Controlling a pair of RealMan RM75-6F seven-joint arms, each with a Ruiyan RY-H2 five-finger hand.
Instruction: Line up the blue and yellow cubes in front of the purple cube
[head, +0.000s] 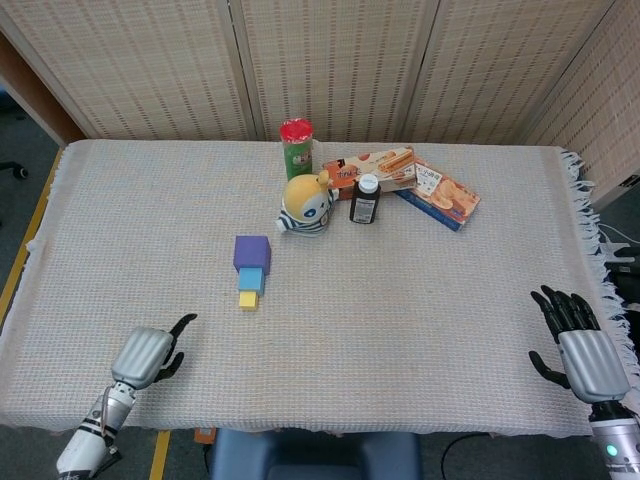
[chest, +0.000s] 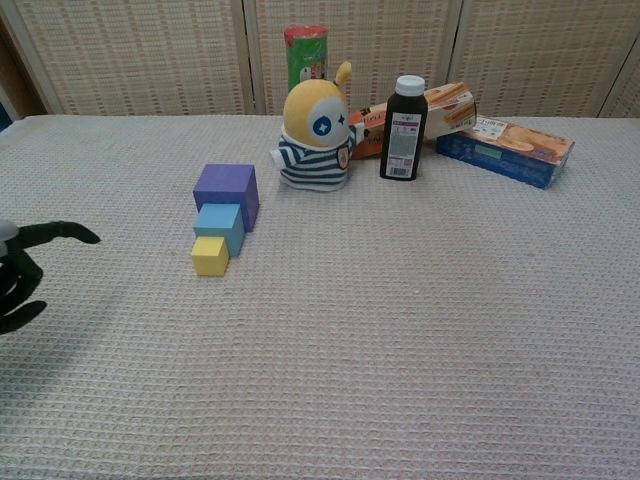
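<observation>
Woven tablecloth (head: 420, 290); aligned cubes (head: 250, 270)

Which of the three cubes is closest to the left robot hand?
The yellow cube, smallest, at the row's near end; the left robot hand is apart from it.

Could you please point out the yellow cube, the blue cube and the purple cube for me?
yellow cube (chest: 210, 256), chest view, on its front face.
blue cube (chest: 219, 222), chest view, on its top face.
purple cube (head: 252, 252), head view, on its top face.
</observation>
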